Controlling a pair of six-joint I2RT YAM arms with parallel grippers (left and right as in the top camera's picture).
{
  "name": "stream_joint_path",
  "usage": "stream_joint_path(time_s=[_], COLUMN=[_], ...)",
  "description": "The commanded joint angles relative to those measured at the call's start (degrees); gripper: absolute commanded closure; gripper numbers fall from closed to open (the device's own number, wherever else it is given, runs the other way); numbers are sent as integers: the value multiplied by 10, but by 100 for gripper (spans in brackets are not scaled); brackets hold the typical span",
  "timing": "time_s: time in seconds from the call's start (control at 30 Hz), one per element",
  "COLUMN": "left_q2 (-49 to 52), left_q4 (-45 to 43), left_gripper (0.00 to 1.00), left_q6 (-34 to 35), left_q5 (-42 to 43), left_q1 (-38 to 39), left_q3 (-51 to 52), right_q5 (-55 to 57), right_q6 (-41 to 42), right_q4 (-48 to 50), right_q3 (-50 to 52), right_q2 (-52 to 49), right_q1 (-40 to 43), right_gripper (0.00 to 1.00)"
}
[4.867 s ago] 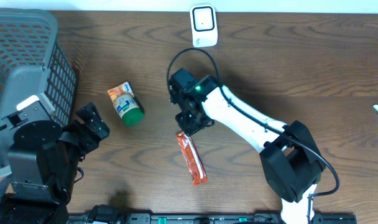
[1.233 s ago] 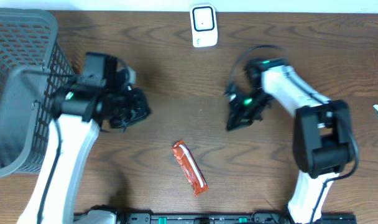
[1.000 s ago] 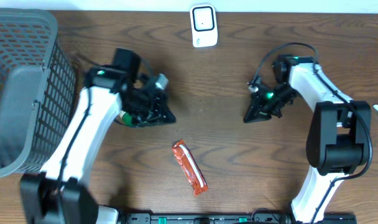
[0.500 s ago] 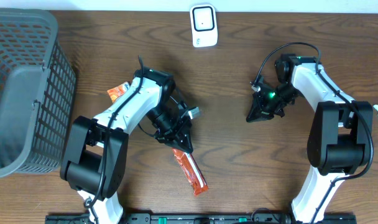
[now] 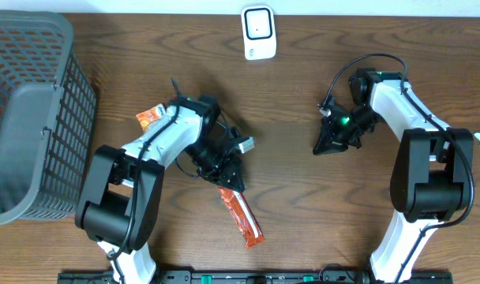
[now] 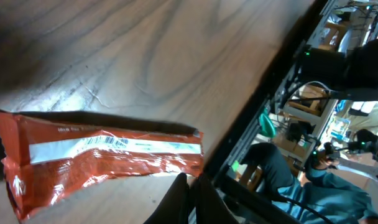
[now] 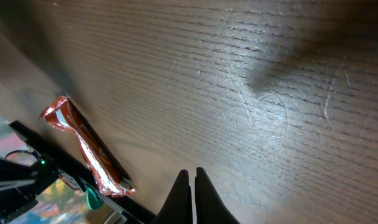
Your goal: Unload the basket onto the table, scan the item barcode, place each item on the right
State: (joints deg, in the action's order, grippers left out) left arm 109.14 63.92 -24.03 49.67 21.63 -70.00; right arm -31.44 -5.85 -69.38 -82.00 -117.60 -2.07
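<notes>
Dark wooden tabletop [image 5: 303, 213]; orange snack bar [image 5: 241, 214] lies near the front edge, barcode up; left gripper [image 5: 235, 182] closed, empty, beside its top end; right gripper [image 5: 318, 149] closed, empty; left should open wide before grasping, then show the barcode to the scanner [image 5: 258, 31]

Wooden table [image 5: 319, 213]: grey basket [image 5: 73, 101], white scanner [image 5: 258, 33], orange snack bar [image 5: 242, 218]
</notes>
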Motion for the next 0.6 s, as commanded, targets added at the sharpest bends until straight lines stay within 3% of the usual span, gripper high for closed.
stream_joint_path(time_s=[0.0, 0.3, 0.57], left_q2=[3, 10, 26], left_q4=[-57, -182, -189], left_gripper=[92, 92, 93], left_q6=[31, 157, 262], left_q5=[11, -9, -101], left_q1=[-2, -2, -4], left_q3=[38, 99, 129], right_q5=[-1, -1, -1], right_q6=[4, 4, 4], right_q4=[0, 0, -3], right_q3=[-2, -2, -2], right_q2=[17, 17, 17], right_q1=[-4, -4, -4], right_gripper=[99, 99, 99])
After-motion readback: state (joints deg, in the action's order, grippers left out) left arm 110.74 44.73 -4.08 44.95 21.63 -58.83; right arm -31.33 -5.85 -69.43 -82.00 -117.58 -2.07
